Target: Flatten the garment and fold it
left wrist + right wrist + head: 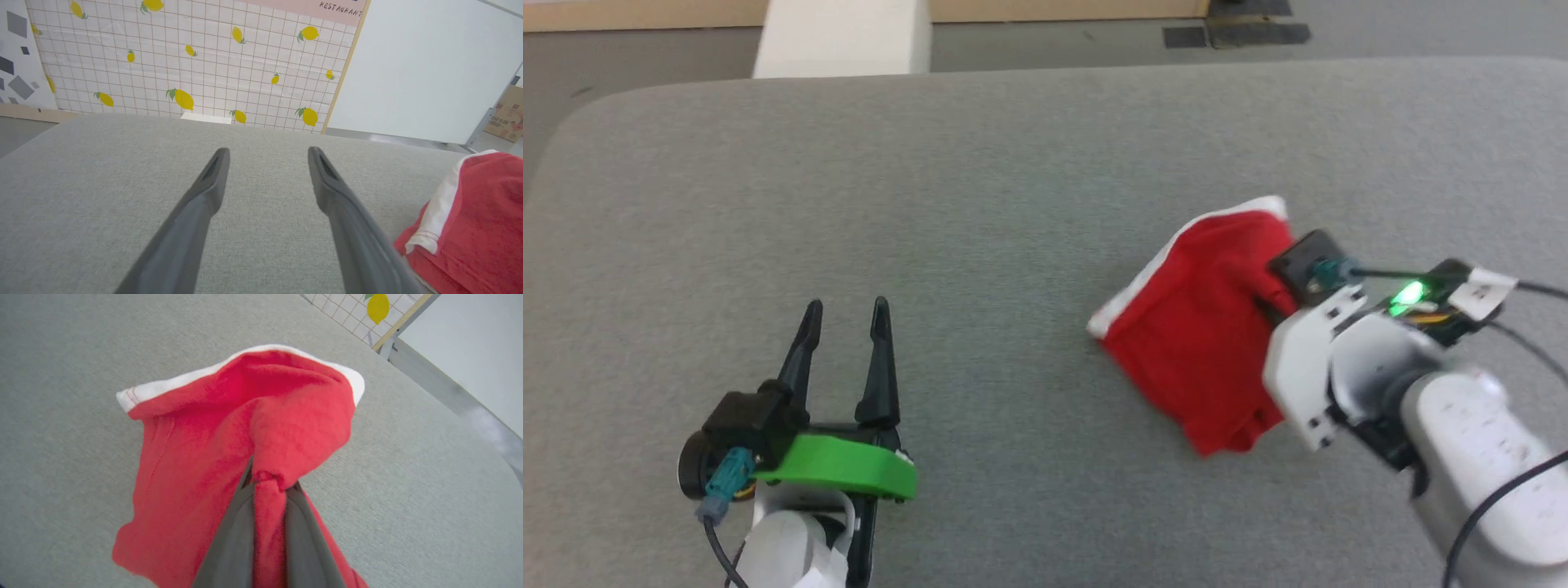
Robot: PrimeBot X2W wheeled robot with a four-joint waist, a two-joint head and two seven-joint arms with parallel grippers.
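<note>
The garment is a small red cloth with a white stripe along its far left edge, held bunched above the grey table right of centre. My right gripper is shut on a pinched fold of the garment, and the red cloth runs down between the two dark fingers. In the head view the right wrist covers that grip at the garment's right side. My left gripper stands open at the lower left, apart from the cloth, with nothing between its fingers. The garment is right of the open left gripper.
The grey fabric-covered table spreads wide, with its rounded far-left corner and far edge near the top. Beyond it are grey floor and a white block. A lemon-patterned tiled wall stands behind the table, and a cardboard box sits far right.
</note>
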